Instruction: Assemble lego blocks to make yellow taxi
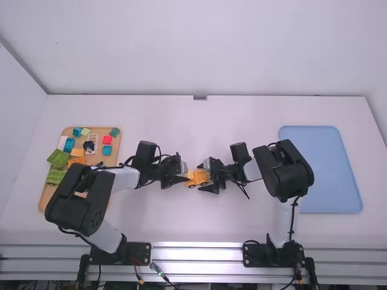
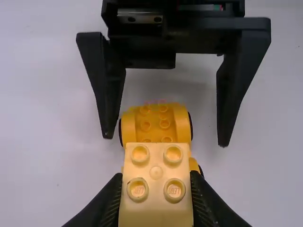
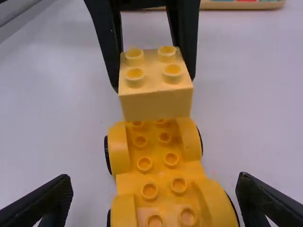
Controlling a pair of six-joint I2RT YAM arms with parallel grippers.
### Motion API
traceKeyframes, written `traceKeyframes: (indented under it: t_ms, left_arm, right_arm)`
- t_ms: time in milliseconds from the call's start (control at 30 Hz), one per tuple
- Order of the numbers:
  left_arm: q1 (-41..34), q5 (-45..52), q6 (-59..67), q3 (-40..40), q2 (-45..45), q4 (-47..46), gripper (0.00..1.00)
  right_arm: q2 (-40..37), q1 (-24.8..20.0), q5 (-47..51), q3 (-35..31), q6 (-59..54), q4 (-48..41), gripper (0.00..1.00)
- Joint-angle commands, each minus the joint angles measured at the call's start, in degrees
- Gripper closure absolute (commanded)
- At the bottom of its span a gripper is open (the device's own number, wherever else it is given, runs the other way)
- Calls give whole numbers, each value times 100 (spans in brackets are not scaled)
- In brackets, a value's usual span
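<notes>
Yellow block (image 3: 155, 106): pinched by left gripper (image 2: 155, 184), over wheeled base (image 3: 156, 175). Base: on table (image 1: 181, 127), between spread fingers of right gripper (image 3: 154, 189). Advised: block squared to studs (image 3: 150, 190) (untilted), then pressed evenly.

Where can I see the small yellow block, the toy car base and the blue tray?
Small yellow block (image 3: 155, 82): right wrist view, on its studded top.
Toy car base (image 3: 159, 176): right wrist view, on its middle, among studs.
Blue tray (image 1: 331, 170): high view, on its bare surface.
</notes>
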Motion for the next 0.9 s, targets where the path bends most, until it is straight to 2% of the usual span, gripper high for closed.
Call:
traceKeyframes:
  t_ms: [0,167,367,667,767,867]
  left_arm:
    - [-2,70,-20,37,-83,-42,78]
    - [-13,83,-17,37,-83,-66,79]
    - [-28,92,-20,37,168,210,80]
    - [-9,68,-15,37,282,748,79]
    - [-28,-68,-17,37,282,868,83]
    - [26,-229,-17,39,282,1003,85]
  right_arm:
    - [96,70,251,205,-144,-188,11]
    - [96,68,293,302,-321,-492,16]
    - [96,68,422,302,-83,-474,37]
    - [96,61,595,302,520,-260,39]
    - [96,72,802,302,1080,2,37]
    - [96,63,756,293,1069,98,36]
